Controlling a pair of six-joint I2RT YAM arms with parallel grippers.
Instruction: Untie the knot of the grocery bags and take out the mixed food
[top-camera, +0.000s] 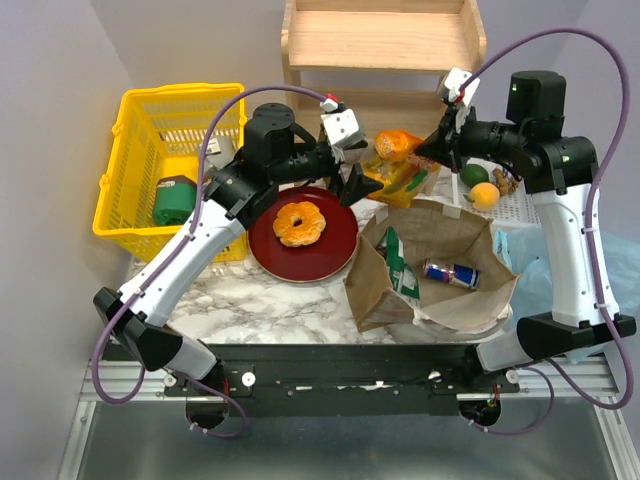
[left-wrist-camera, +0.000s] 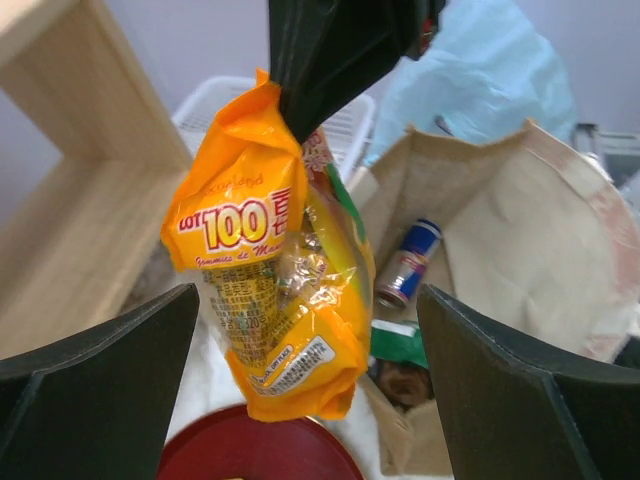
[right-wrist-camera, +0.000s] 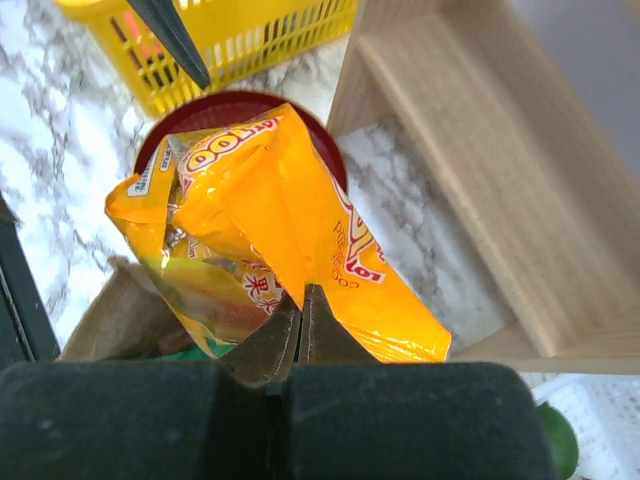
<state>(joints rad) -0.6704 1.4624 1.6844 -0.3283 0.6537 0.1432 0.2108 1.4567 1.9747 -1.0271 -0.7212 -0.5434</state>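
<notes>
- The right gripper (right-wrist-camera: 302, 305) is clenched on the top edge of the snack packet (left-wrist-camera: 270, 290), which hangs in the air just beyond the plate (top-camera: 335, 260).
- The left gripper (top-camera: 362, 186) is released, its fingers (left-wrist-camera: 100, 380) spread wide on either side of the packet (not touching it).
- The doughnut (top-camera: 298, 223) lies on the plate.
- The paper bag (top-camera: 372, 290) stands open beside the plate, with the can (top-camera: 450, 272) and chip bag (top-camera: 398, 268) inside.
- The green fruit (top-camera: 474, 175) and orange fruit (top-camera: 485, 195) sit on the tray (top-camera: 520, 205).
- The blue bag (top-camera: 525, 290) lies to the right of the paper bag.
</notes>
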